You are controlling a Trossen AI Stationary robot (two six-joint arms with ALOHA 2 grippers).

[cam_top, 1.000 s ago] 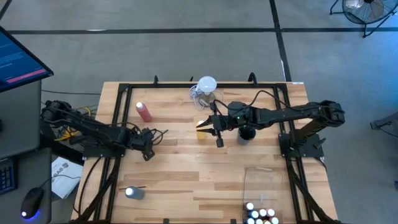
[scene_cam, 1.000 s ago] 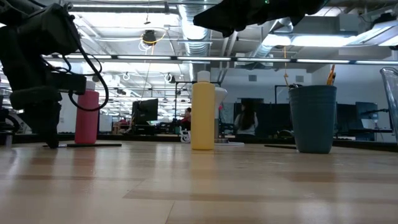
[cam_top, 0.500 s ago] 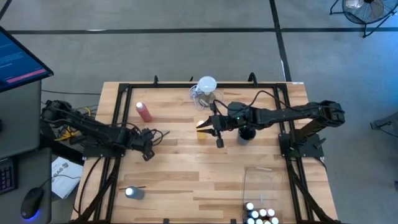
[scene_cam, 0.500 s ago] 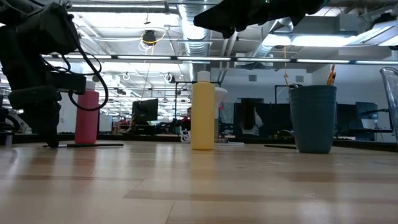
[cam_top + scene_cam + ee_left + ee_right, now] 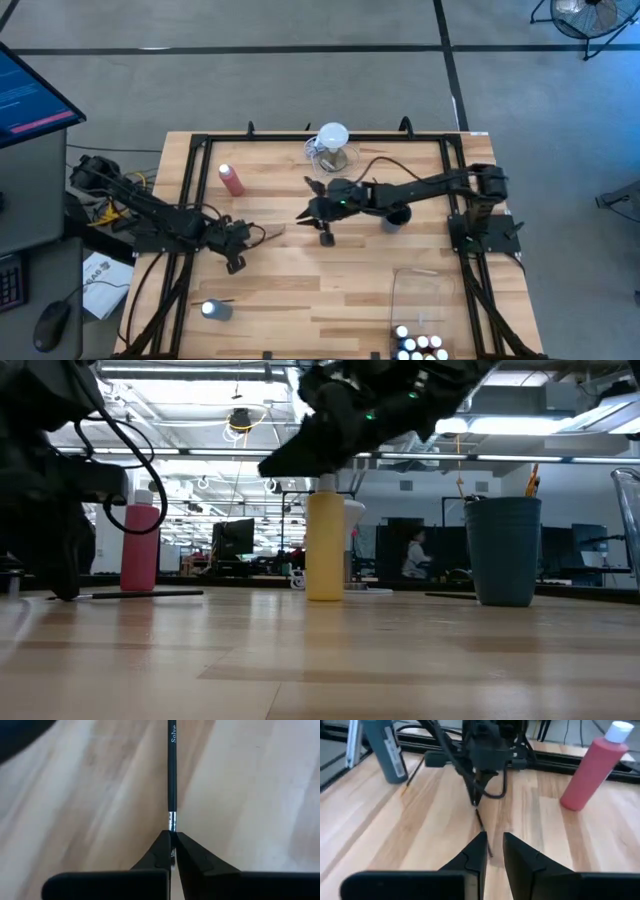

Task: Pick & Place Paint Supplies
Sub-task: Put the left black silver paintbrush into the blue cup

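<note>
Two arms are working over the wooden table [image 5: 300,290]. The left tool [image 5: 236,237] is sitting low at the table's left-centre, with its fingers [image 5: 162,851] pinched together on the metal ferrule end of a thin dark paintbrush [image 5: 172,775]. The paintbrush is lying flat on the table, its handle pointing away from the left tool toward the table's middle.

The right tool [image 5: 312,211] is reaching in from the right side, hovering above the table near its centre and pointing toward the left tool. Its fingers [image 5: 475,852] are standing narrowly apart, with nothing between them. In the right wrist view the far end of the paintbrush is showing just ahead of those fingers.

The yellow squeeze bottle [image 5: 326,540] is standing upright behind the right tool, near the table's centre. The pink-red squeeze bottle [image 5: 232,179] is standing at the table's far left. A blue bottle [image 5: 216,310] is standing at the near-left edge, with a second dark brush [image 5: 226,300] just beside it. Several white-capped paint bottles [image 5: 418,346] are sitting at the near-right corner, close to a clear bin [image 5: 420,295]. A dark cup [image 5: 503,550] is standing right of the yellow bottle, under the right arm. A small lamp [image 5: 330,146] with a white round top is standing at the far edge.
</note>
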